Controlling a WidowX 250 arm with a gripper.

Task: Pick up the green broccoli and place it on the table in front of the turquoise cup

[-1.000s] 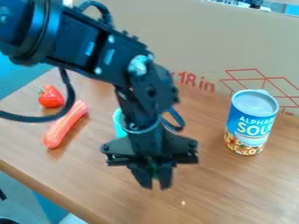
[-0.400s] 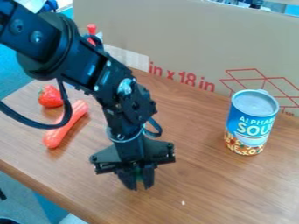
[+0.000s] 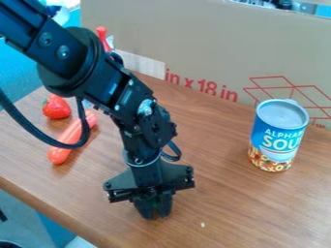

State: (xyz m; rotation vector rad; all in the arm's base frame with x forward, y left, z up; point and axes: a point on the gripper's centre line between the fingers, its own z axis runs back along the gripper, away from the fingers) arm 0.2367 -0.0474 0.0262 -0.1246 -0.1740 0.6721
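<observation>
A black robot arm (image 3: 90, 68) enters from the upper left and angles down to its hand (image 3: 155, 214), which points downward, low over the brown wood-grain table (image 3: 246, 208), left of centre in the lower part of the view. A trace of green shows at the hand's tip, too small to identify; whether the hand is spread, pressed together or pinching something, I cannot tell.

To the right, well apart from the hand, a soup can (image 3: 279, 135) stands upright, its label blue above and multicoloured below, its top silvery. To the left, also apart from the hand, a reddish-orange sausage (image 3: 59, 154) lies at a slant, with a loop of black cable (image 3: 32, 128) crossing in front of it. Just beyond the sausage is a red strawberry (image 3: 57, 108) with green leaves.

A large cardboard panel (image 3: 194, 38) with red printing stands along the table's far side. A red, knobbed object (image 3: 102, 36) shows at the panel's left part. A tiny pale speck (image 3: 202, 224) lies on the table, right of the hand.
</observation>
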